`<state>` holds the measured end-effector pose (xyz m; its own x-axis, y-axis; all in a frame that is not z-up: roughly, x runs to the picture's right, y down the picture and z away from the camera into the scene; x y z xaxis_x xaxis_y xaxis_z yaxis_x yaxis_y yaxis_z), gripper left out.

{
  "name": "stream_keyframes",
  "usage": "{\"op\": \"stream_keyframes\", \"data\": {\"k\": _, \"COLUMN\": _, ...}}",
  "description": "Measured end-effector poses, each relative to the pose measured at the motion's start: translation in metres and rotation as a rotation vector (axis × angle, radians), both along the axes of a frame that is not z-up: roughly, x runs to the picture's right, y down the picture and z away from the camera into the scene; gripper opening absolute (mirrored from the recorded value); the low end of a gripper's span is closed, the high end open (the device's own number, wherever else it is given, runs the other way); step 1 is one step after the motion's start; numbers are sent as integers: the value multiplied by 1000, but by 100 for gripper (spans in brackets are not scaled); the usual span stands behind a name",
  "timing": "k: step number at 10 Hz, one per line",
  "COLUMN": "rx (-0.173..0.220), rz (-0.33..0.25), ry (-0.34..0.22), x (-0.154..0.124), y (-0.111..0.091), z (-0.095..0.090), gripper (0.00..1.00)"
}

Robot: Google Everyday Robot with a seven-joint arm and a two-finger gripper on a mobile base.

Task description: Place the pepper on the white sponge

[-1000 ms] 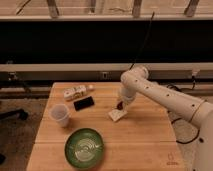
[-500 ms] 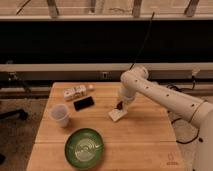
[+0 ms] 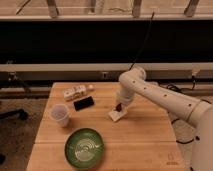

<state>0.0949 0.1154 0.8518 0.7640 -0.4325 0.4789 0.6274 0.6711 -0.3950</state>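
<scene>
While the gripper (image 3: 119, 106) hangs just above the sponge (image 3: 116, 115) with the pepper (image 3: 118, 107) at its tip, placing seems underway; grip state cannot be told; next, likely lower and release.

Claw (image 3: 119, 106) over white sponge (image 3: 116, 115); phone (image 3: 83, 103) near.

Carton (image 3: 76, 92): lying on its side, far left of the bench (image 3: 150, 145)
Phone (image 3: 83, 103): black, just in front of carton
Cup (image 3: 60, 114): clear plastic, upright, left edge
Plate (image 3: 84, 147): green, near front edge
Tool (image 3: 119, 106): low over the bench's middle
</scene>
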Motion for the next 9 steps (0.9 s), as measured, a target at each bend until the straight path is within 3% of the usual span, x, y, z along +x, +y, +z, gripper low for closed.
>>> {"op": "stream_keyframes", "data": {"k": 1, "rx": -10, "rz": -6, "ry": -4, "x": -2, "y": 3, "z": 1, "gripper": 9}}
{"op": "stream_keyframes", "data": {"k": 3, "rx": -23, "rz": -8, "ry": -8, "x": -3, "y": 6, "z": 2, "gripper": 22}}
{"op": "stream_keyframes", "data": {"k": 8, "rx": -48, "rz": -27, "ry": -26, "x": -12, "y": 11, "z": 1, "gripper": 74}}
{"op": "stream_keyframes", "data": {"k": 9, "rx": -53, "rz": -32, "ry": -30, "x": -14, "y": 12, "z": 0, "gripper": 79}}
